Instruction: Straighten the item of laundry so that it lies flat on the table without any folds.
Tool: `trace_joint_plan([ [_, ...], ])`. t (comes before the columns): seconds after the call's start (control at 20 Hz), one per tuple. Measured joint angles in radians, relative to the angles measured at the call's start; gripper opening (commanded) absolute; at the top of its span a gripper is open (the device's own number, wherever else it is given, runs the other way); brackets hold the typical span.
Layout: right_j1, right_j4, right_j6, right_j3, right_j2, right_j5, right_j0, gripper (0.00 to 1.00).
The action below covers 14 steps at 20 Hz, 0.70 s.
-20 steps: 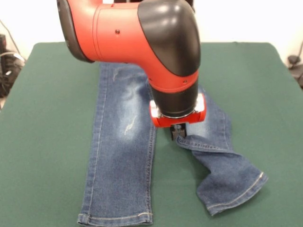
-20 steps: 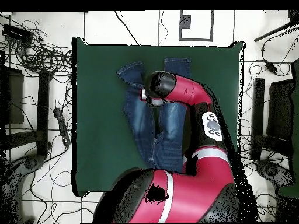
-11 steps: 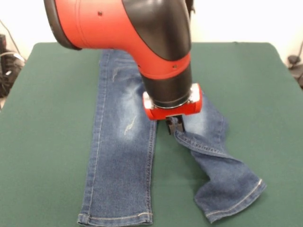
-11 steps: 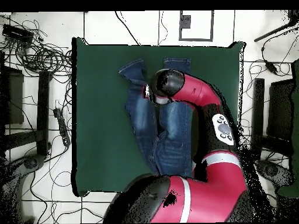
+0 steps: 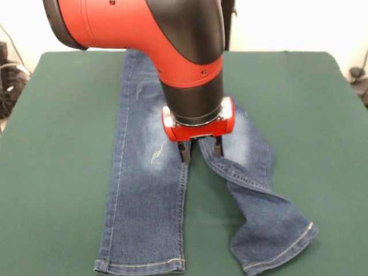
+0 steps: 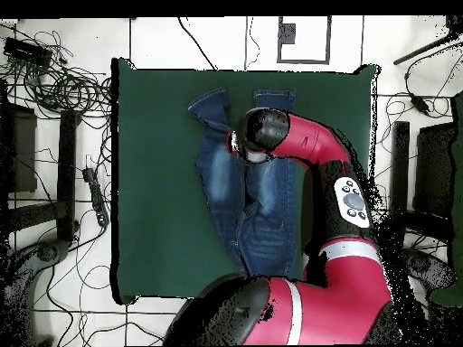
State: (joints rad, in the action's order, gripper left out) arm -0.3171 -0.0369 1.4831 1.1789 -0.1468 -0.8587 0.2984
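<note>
From the front, the jeans [image 5: 150,172] lie lengthwise on the table [image 5: 57,144]: one leg is straight and flat, the other bends sideways with a creased fold near its hem. The gripper [image 5: 200,150] hangs over the gap between the legs, fingers spread and holding nothing, having just let go of the crooked leg's inner edge. From overhead, the arm [image 6: 307,149] covers the gripper, and the bent leg [image 6: 210,113] angles off toward the table's far edge.

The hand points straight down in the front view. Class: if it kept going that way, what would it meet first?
Most likely the jeans: the open hand straddles the inner edges of both legs, near the knees. The table lies beneath; height is unclear.
</note>
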Motion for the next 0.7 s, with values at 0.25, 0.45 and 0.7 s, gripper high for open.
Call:
trace_joint_plan([
  [0.25,-0.006,-0.013,0.0,0.0,0.0,0.004,0.0,1.0],
  [0.45,-0.007,-0.014,0.0,-0.01,0.0,0.004,-0.011,1.0],
  [0.7,-0.007,-0.041,0.0,-0.04,0.0,0.004,-0.036,1.0],
])
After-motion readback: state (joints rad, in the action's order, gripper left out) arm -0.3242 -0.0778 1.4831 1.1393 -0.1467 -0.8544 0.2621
